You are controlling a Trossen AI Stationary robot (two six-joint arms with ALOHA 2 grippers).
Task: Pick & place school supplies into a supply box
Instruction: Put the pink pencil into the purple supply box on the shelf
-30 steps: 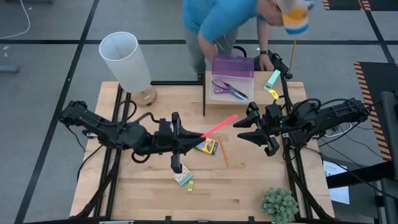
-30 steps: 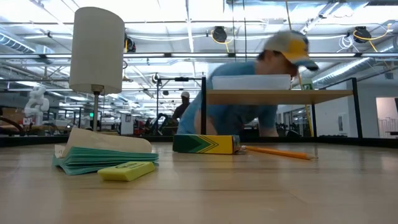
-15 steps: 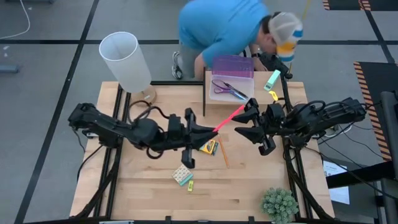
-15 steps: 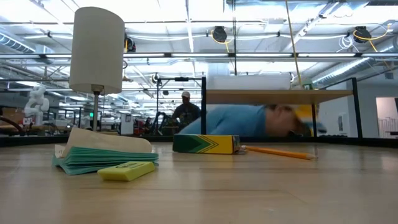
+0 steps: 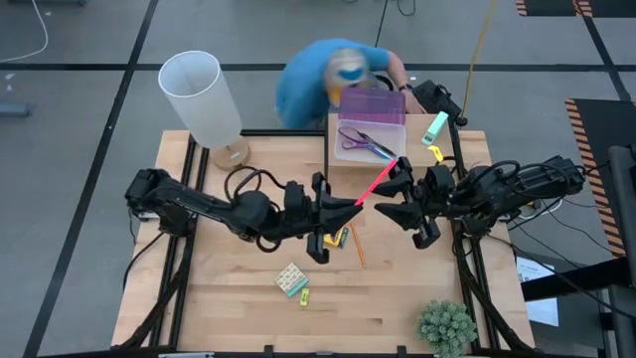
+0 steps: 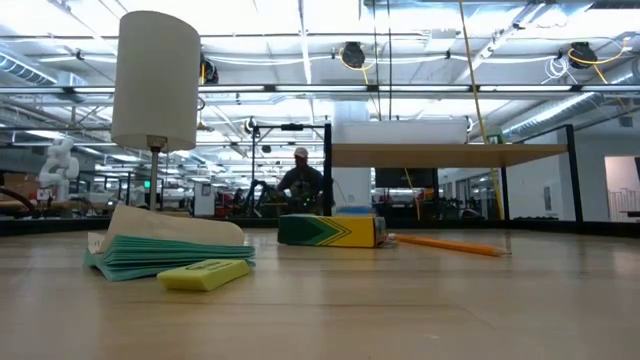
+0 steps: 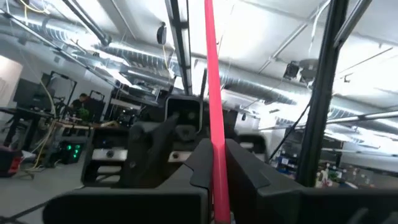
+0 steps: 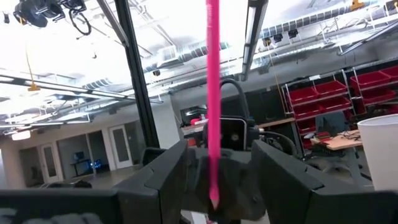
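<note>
We are looking into a large workshop hall: grey floor [image 5: 79,119] crossed by dark lines, silver ducts [image 7: 261,81] running under a bright ceiling, red storage bins [image 8: 323,93] standing on shelves at the far side. A person in blue [image 5: 318,80] is bending beyond the wooden table [image 5: 229,308].

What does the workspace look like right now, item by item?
Surface: wooden table, no spills seen.
Job's things: pink pen in the air between the arms; scissors inside supply box; crayon box, orange pencil, eraser block, yellow piece on table.
Clutter: lamp shade, potted plant.
Grippers: left gripper shut on pen; right gripper open, fingers either side of pen's far end.
Cables: black loops along left arm.
Surroundings: person in blue bent behind box.
</note>
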